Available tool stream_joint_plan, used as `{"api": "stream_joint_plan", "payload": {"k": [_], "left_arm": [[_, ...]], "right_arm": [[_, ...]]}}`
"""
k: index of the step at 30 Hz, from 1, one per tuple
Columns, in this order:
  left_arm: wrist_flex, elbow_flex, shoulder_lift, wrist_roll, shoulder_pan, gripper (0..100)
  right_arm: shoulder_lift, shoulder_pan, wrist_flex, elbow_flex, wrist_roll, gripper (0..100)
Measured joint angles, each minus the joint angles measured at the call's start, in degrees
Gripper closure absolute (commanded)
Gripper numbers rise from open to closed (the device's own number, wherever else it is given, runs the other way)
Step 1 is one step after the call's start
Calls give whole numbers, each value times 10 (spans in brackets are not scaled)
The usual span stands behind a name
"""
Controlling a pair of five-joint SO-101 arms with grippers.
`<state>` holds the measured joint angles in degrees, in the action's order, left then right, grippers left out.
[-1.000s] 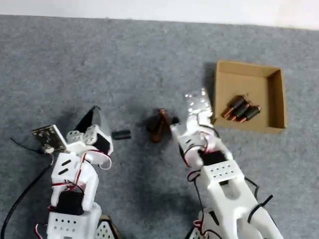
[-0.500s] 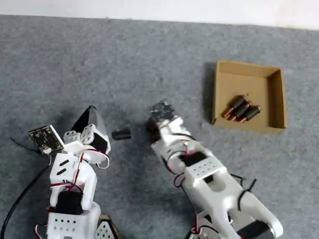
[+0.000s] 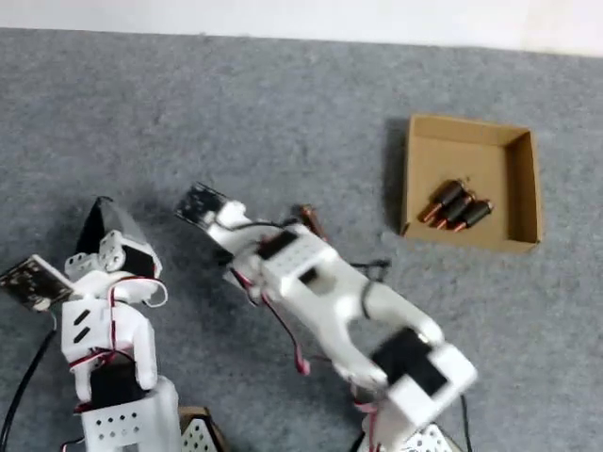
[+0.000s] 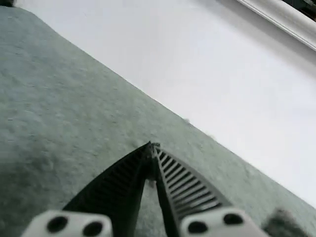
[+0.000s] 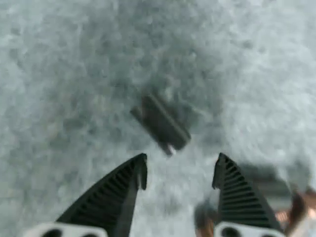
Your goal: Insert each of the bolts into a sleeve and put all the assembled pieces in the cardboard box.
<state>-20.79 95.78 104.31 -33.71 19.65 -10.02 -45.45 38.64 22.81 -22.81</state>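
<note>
Sleeve [image 5: 160, 123] first: a short dark tube lying on its side on the grey surface [image 3: 283, 113], just ahead of the right hand [image 5: 181, 171]. It looks small, stiff and light. Being round, it would likely roll or skid on the rough cover if nudged at one end. The best hold, to my eye, is across its middle, one finger on each long flank, leaving an open end free for a bolt. It lies slantwise to the fingers, so the wrist may want a turn before closing.

That right hand stands wide and empty. The sleeve is beyond the fingertips, not between them. The right arm [image 3: 311, 282] lies stretched slantwise across the surface toward the left side, its wrist over the spot where the sleeve rests. Copper-coloured bolts [image 5: 292, 210] show just beside one finger in the wrist view. From above, a bolt [image 3: 309, 218] pokes out past the arm's far edge. I take them for hard metal, heavier than the sleeve and unlikely to mind a firm pinch.

The left hand [image 4: 150, 148] is narrow, tips meeting, with nothing in it. It points toward the wall, apart from the sleeve.

The box [image 3: 462, 151] sits off to the right, with three assembled pieces [image 3: 457, 205] side by side inside.
</note>
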Motion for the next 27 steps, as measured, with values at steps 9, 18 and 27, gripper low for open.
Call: {"api": "stream_joint_plan", "payload": {"k": [9,18,27], "left_arm": [[13,0,0,0,18,989],[13,0,0,0,18,989],[13,0,0,0,18,989]], "right_arm": [[-199,-31,155,-262,-58,797],[-264,-31,206,-332,-65,835],[-269,-29,201,-345,-65,995]]}}
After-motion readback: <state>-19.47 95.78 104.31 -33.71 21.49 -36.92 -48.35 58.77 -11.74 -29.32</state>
